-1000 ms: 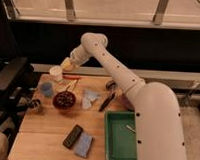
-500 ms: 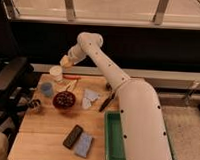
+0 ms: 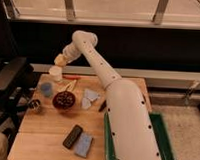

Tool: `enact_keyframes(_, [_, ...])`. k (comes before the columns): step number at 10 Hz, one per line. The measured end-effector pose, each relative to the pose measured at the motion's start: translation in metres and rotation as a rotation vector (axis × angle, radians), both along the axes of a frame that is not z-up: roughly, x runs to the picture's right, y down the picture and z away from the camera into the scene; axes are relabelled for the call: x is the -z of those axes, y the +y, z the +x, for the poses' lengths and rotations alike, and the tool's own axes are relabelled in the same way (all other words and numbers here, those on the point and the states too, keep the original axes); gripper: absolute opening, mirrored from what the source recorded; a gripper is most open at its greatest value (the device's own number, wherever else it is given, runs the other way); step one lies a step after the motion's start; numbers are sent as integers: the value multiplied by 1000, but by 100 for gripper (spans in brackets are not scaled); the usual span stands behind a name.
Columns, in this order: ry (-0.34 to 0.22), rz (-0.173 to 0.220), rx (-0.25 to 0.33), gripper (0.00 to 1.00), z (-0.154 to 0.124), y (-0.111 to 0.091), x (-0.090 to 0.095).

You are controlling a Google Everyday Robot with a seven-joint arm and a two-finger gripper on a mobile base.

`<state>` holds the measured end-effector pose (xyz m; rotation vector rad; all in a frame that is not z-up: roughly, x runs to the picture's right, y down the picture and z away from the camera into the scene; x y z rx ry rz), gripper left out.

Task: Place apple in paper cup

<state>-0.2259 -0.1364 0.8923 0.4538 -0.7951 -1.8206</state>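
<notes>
The paper cup is short and white and stands upright at the table's back left. My gripper hangs just above it, at the end of the white arm reaching in from the lower right. It is opening at the apple, a small yellow-orange fruit a little above the cup's rim. The apple is outside the cup.
A light blue cup, a dark red bowl and a metal can stand in front of the paper cup. A white cloth, a dark flat object and a blue sponge lie on the wooden table. A green tray sits at the right.
My gripper has moved left with the apple, from right of the paper cup to just above it. The things on the table have not moved.
</notes>
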Motion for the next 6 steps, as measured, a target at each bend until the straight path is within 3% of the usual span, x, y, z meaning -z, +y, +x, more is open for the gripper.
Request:
enact_keyframes(1, [-38, -1, 7, 58, -20, 0, 1])
enact_keyframes(3, [-72, -1, 7, 72, -31, -2, 0])
enact_keyframes(6, [-79, 0, 9, 76, -40, -3, -3])
